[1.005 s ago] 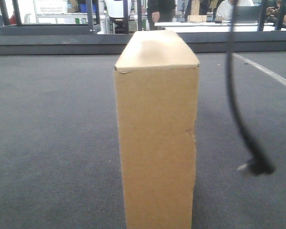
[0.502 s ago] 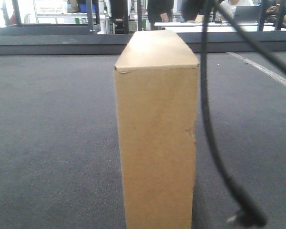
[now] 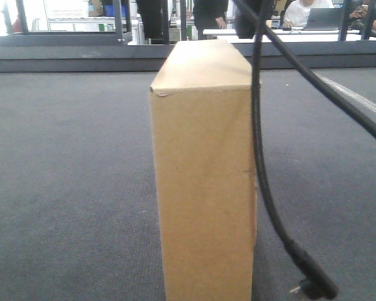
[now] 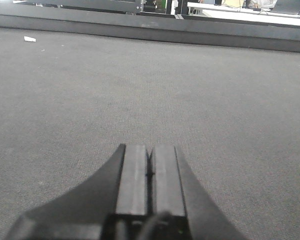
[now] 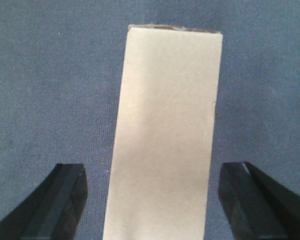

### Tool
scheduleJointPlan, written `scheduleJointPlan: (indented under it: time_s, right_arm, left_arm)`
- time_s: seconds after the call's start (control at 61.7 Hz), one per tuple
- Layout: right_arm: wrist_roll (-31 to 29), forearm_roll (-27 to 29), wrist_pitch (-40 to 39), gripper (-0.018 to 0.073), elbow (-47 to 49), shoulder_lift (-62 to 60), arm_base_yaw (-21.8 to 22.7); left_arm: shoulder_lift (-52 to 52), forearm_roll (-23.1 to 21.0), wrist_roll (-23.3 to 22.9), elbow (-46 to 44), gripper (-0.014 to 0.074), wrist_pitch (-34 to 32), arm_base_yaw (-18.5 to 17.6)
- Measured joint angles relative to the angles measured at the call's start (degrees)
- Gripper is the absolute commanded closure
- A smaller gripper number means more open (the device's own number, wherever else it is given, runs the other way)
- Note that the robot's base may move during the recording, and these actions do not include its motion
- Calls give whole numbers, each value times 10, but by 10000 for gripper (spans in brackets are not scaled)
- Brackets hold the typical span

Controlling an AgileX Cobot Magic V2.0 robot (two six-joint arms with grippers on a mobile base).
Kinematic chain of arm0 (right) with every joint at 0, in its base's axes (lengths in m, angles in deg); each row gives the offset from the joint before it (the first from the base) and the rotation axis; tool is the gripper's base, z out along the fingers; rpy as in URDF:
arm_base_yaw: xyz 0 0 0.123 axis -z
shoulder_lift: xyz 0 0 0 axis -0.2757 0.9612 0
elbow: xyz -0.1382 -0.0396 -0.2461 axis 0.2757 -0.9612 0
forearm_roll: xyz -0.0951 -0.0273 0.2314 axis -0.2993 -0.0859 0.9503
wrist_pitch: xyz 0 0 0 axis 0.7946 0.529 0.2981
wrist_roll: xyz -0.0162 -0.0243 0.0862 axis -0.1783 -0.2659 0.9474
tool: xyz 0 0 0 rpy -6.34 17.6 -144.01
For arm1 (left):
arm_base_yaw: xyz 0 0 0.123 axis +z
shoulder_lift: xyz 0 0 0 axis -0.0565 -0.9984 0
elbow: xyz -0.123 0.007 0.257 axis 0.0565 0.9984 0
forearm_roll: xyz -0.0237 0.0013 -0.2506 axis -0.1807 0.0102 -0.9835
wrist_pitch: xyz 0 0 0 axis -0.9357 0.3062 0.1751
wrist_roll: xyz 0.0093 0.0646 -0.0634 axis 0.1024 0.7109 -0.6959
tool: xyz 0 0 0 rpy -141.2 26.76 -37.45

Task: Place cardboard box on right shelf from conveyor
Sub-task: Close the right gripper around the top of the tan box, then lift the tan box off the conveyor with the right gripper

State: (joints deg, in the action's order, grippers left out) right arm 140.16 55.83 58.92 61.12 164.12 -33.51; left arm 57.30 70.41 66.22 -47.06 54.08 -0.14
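Note:
The tan cardboard box (image 3: 203,182) stands upright, narrow end toward the front camera, on the dark grey conveyor (image 3: 69,175). From above, the right wrist view shows its top face (image 5: 165,135) lying between the two spread fingers of my right gripper (image 5: 157,200); a gap shows on each side, so the fingers are apart from the box. My left gripper (image 4: 150,150) is shut on nothing and hovers low over bare belt (image 4: 190,90), with no box in its view. The right shelf is out of view.
A black cable (image 3: 263,163) hangs in front of the box's right side, ending in a plug (image 3: 316,287) near the belt. The conveyor's far rail (image 3: 62,58) crosses the background, with people and tables behind it.
The hanging black cable has swung left, from right of the box to across its right edge, and a second cable strand has come into view. The box has stayed still.

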Motion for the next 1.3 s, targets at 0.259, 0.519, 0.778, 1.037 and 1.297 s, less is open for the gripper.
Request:
scheduleJointPlan:
  time_s: [0.259, 0.519, 0.778, 1.037, 1.297]
  right_arm:
    - [8, -10, 0, -74, 0, 0, 0]
    - [19, -16, 0, -74, -3, 0, 0]
    - [21, -15, 0, -74, -15, 0, 0]
    - [21, 1, 0, -74, -18, 0, 0]
    - [23, 15, 0, -74, -18, 11, -4]
  left_arm:
    - [0, 0, 0, 0, 715, 0, 0]
    - [0, 0, 0, 0, 715, 0, 0]
    - [0, 0, 0, 0, 715, 0, 0]
    - [0, 0, 0, 0, 715, 0, 0]
    - [0, 0, 0, 0, 715, 0, 0]
